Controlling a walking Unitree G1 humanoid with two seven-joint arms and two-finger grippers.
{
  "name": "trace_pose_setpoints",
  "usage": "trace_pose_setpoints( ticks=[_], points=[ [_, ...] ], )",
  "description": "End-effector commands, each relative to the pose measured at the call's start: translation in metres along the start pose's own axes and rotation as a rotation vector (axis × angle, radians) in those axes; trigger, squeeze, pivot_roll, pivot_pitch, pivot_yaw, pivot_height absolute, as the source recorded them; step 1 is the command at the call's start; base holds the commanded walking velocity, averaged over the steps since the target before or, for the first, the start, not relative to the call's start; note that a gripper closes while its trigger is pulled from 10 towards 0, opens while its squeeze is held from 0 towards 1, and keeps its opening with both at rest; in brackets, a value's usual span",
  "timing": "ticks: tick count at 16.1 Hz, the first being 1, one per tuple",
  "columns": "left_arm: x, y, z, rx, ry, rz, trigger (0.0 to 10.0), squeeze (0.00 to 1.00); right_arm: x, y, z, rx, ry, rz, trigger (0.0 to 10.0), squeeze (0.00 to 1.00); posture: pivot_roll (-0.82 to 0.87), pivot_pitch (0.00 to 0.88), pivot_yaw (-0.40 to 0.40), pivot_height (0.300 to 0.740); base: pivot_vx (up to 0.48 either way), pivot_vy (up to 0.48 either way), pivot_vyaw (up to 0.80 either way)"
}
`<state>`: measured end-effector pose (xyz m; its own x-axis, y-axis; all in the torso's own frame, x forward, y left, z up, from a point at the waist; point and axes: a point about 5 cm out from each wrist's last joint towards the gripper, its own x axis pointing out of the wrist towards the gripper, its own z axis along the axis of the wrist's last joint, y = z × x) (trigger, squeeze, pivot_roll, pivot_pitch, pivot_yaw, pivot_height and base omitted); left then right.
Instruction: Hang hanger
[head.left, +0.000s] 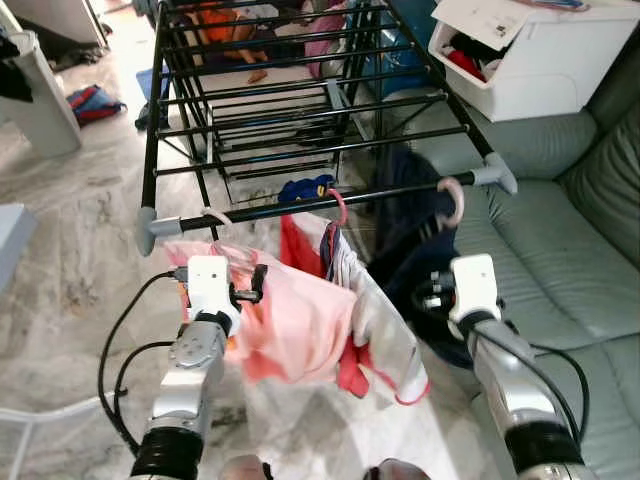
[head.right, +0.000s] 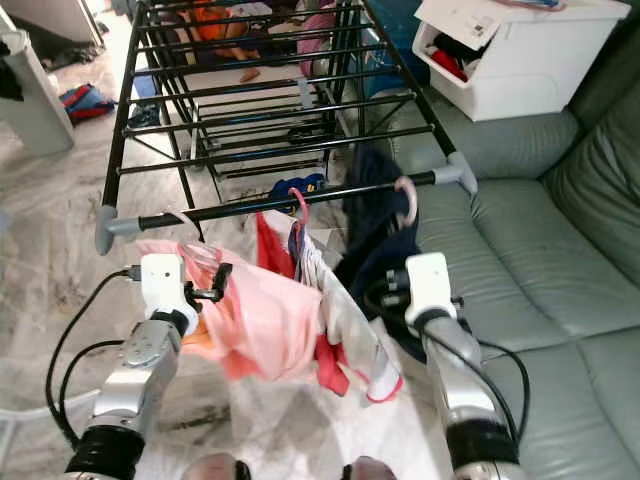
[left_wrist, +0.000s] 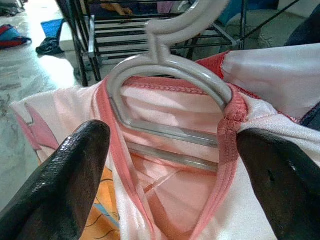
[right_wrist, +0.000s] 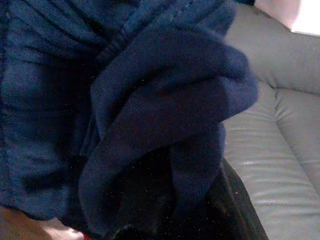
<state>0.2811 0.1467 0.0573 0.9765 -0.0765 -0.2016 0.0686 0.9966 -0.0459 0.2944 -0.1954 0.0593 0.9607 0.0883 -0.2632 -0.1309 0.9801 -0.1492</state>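
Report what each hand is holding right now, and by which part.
Left hand: open, fingers either side of the grey hanger carrying the pink shirt, holding nothing. Right hand: buried in the navy garment; any hold cannot be told.

**Grey hanger on the front rail, pink shirt draped on it**

The grey plastic hanger (left_wrist: 170, 75) sits with its hook (head.left: 213, 216) over the front rail (head.left: 300, 206) of the black drying rack, close to the rail's left end cap. Its shoulders run inside the coral-trimmed neckline of a pale pink shirt (head.left: 290, 320), which hangs below the rail, bunched and tilted, touching the red-and-white garment just beside it.
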Motion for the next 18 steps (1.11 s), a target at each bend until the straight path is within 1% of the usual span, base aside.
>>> trace_pose_setpoints(
  ticks=[1, 2, 3, 4, 5, 7, 9, 11, 12, 13, 14, 15, 17, 18],
  points=[
    [-0.002, 0.008, 0.006, 0.004, -0.015, 0.034, 10.0, 0.0, 0.009, -0.007, 0.013, 0.004, -0.026, -0.019, 10.0, 0.0, 0.01, 0.0, 0.017, 0.74, 0.0, 0.0, 0.0],
    [-0.004, 0.01, 0.006, 0.004, -0.012, 0.049, 10.0, 0.0, 0.012, -0.009, 0.015, 0.018, -0.022, -0.026, 10.0, 0.0, 0.03, 0.0, 0.01, 0.74, 0.0, 0.0, 0.0],
    [-0.009, 0.017, 0.005, 0.006, -0.001, 0.074, 10.0, 0.0, 0.02, -0.01, 0.02, 0.029, -0.002, -0.032, 10.0, 0.0, 0.05, 0.0, 0.004, 0.74, 0.0, 0.0, 0.0],
    [-0.012, 0.02, 0.004, 0.012, 0.002, 0.081, 10.0, 0.0, 0.025, -0.011, 0.022, 0.03, 0.009, -0.039, 10.0, 0.0, 0.06, 0.0, 0.003, 0.74, 0.0, 0.0, 0.0],
    [-0.014, 0.022, 0.004, 0.015, 0.004, 0.085, 10.0, 0.0, 0.03, -0.012, 0.023, 0.063, 0.035, -0.045, 10.0, 0.0, 0.07, 0.0, 0.002, 0.74, 0.0, 0.0, 0.0],
    [-0.019, 0.025, 0.005, 0.016, 0.006, 0.099, 10.0, 0.0, 0.037, -0.017, 0.02, 0.07, 0.097, -0.061, 10.0, 0.0, 0.09, 0.0, -0.007, 0.74, 0.0, 0.0, 0.0],
    [-0.026, 0.029, 0.004, 0.014, 0.018, 0.123, 10.0, 0.0, 0.044, -0.019, 0.015, 0.124, 0.189, -0.052, 10.0, 0.0, 0.12, 0.0, -0.021, 0.74, 0.0, 0.0, 0.0],
    [-0.03, 0.032, 0.005, 0.016, 0.022, 0.131, 10.0, 0.0, 0.047, -0.018, 0.012, 0.15, 0.235, -0.053, 10.0, 0.0, 0.14, 0.0, -0.033, 0.74, 0.0, 0.0, 0.0],
    [-0.034, 0.036, 0.005, 0.018, 0.027, 0.145, 10.0, 0.0, 0.048, -0.015, 0.008, 0.193, 0.275, -0.048, 10.0, 0.0, 0.16, 0.0, -0.037, 0.74, 0.0, 0.0, 0.0],
    [-0.036, 0.037, 0.005, 0.017, 0.032, 0.148, 10.0, 0.0, 0.047, -0.013, 0.003, 0.201, 0.297, -0.043, 10.0, 0.0, 0.17, 0.0, -0.037, 0.74, 0.0, 0.0, 0.0],
    [-0.036, 0.038, 0.004, 0.015, 0.035, 0.147, 10.0, 0.0, 0.046, -0.011, 0.0, 0.197, 0.309, -0.039, 10.0, 0.0, 0.17, 0.0, -0.035, 0.74, 0.0, 0.0, 0.0],
    [-0.037, 0.037, 0.005, 0.01, 0.041, 0.137, 10.0, 0.0, 0.043, -0.008, -0.008, 0.205, 0.331, -0.046, 10.0, 0.0, 0.16, 0.0, -0.028, 0.74, 0.0, 0.0, 0.0],
    [-0.034, 0.037, 0.006, 0.026, 0.059, 0.147, 10.0, 0.0, 0.039, -0.005, -0.019, 0.204, 0.353, -0.051, 10.0, 0.0, 0.16, 0.0, -0.016, 0.74, 0.0, 0.0, 0.0],
    [-0.033, 0.037, 0.007, 0.04, 0.062, 0.15, 10.0, 0.0, 0.037, -0.009, -0.021, 0.202, 0.35, -0.081, 10.0, 0.0, 0.16, 0.0, -0.013, 0.74, 0.0, 0.0, 0.0]
  ],
)
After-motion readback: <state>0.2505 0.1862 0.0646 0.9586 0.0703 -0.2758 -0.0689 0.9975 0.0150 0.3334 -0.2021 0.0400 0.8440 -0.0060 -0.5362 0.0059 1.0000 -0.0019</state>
